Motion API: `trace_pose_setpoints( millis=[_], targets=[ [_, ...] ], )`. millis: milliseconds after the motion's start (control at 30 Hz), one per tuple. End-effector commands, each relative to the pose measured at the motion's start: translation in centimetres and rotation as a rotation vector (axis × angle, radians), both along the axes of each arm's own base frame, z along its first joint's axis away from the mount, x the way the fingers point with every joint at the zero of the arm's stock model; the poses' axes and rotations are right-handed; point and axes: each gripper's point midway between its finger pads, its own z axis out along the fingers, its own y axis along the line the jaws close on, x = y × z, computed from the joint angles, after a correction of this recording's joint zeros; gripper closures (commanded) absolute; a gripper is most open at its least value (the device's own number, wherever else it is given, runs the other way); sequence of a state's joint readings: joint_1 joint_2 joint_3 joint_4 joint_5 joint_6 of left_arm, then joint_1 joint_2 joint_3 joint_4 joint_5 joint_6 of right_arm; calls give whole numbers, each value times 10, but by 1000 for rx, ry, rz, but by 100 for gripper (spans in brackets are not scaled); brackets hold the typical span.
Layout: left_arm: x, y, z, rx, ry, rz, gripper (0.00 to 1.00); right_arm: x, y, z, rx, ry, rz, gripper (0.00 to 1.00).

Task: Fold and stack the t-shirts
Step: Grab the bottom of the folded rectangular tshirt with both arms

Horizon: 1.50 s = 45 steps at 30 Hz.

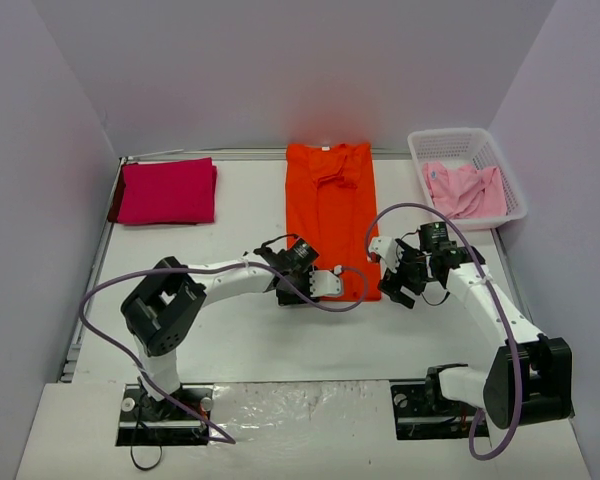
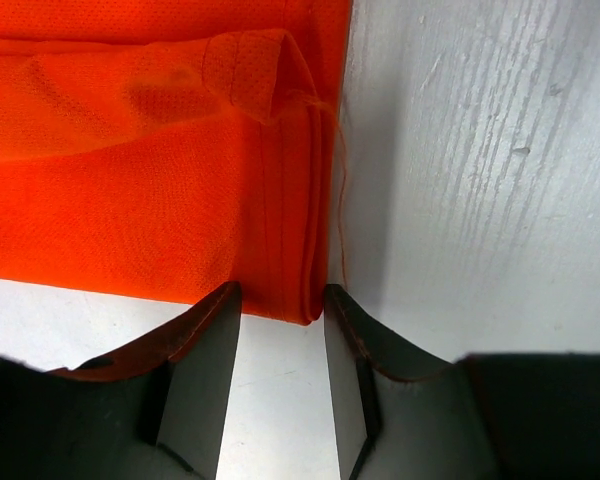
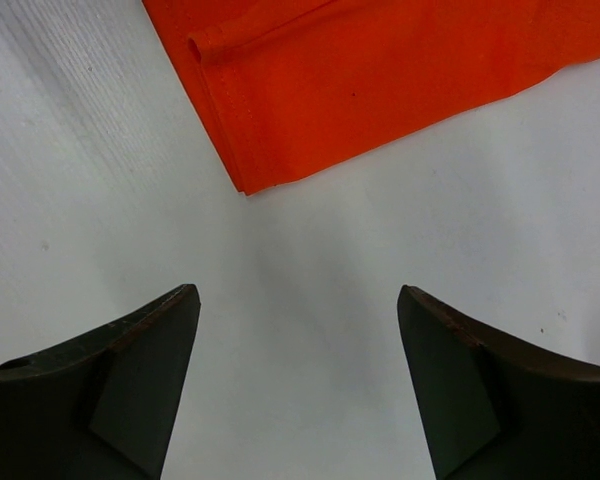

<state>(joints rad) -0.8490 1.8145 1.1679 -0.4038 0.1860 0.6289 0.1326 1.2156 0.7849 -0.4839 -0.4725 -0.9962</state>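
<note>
Three shirts show. Back left on the white tabletop [image 1: 240,335] lies a folded magenta-red cloth t-shirt [image 1: 167,191]. The left tool [image 2: 280,298] stands part open, a near corner of the long bright orange cloth t-shirt [image 1: 328,215] at its tips, unpinched. The right tool [image 3: 298,295] gapes wide over tabletop near the other corner. A crumpled pale pink cloth t-shirt [image 1: 464,190] fills the white plastic lattice basket [image 1: 450,140], back right.

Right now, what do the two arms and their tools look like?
The left arm and right arm have white links with black joint housings. A thin purple cable loops loosely along each. The left tool and right tool have dark, wedge-shaped fingers.
</note>
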Motion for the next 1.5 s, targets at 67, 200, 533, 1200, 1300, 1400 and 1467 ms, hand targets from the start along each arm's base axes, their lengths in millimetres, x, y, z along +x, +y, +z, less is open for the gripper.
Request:
trace_pose_setpoints(
  millis=[67, 200, 533, 1200, 1300, 1400, 1467],
  targets=[
    [-4, 12, -18, 86, 46, -10, 67, 0, 5, 17, 19, -26, 12, 23],
    [-3, 11, -20, 95, 57, -11, 81, -1, 2, 16, 4, -29, 10, 23],
    [-9, 7, -18, 84, 132, -25, 98, -10, 2, 13, 1, -22, 49, 24],
    [-14, 3, 3, -104, 438, 65, 98, 1, 34, -25, 49, -142, 250, 28],
    [-16, 1, 3, -110, 453, 67, 98, -2, 48, -32, 42, -117, 286, 30],
    [-16, 1, 2, -110, 461, 68, 98, -1, 54, -36, 18, -115, 308, 31],
    [-17, 2, 1, -108, 464, 72, 98, -1, 55, -39, 12, -100, 312, 32]
  ],
)
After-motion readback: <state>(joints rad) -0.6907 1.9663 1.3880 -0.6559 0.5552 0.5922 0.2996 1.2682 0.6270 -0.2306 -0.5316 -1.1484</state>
